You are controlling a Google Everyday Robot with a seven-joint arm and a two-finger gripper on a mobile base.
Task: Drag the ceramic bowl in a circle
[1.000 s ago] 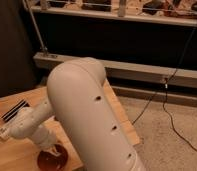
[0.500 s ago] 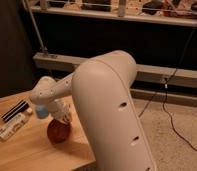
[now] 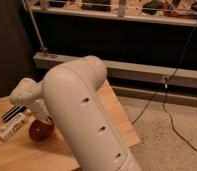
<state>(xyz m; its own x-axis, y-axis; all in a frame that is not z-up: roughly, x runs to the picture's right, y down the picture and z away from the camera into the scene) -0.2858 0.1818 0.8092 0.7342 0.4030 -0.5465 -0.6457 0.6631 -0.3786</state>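
Shifted left on the wooden table [image 3: 112,107], the ceramic bowl [image 3: 41,130] sits beneath the pincer [image 3: 43,119] (grip indiscernible).

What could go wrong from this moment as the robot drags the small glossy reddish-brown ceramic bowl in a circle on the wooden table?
1. The reddish-brown ceramic bowl sits close to the white oblong packet and the dark striped object; a wide circle may knock them.
2. The gripper is at the bowl's rim, largely hidden by the white arm, so slipping might go unnoticed.
3. The bowl lies near the wooden table's front-left part; a sweep towards the edge might push it off.
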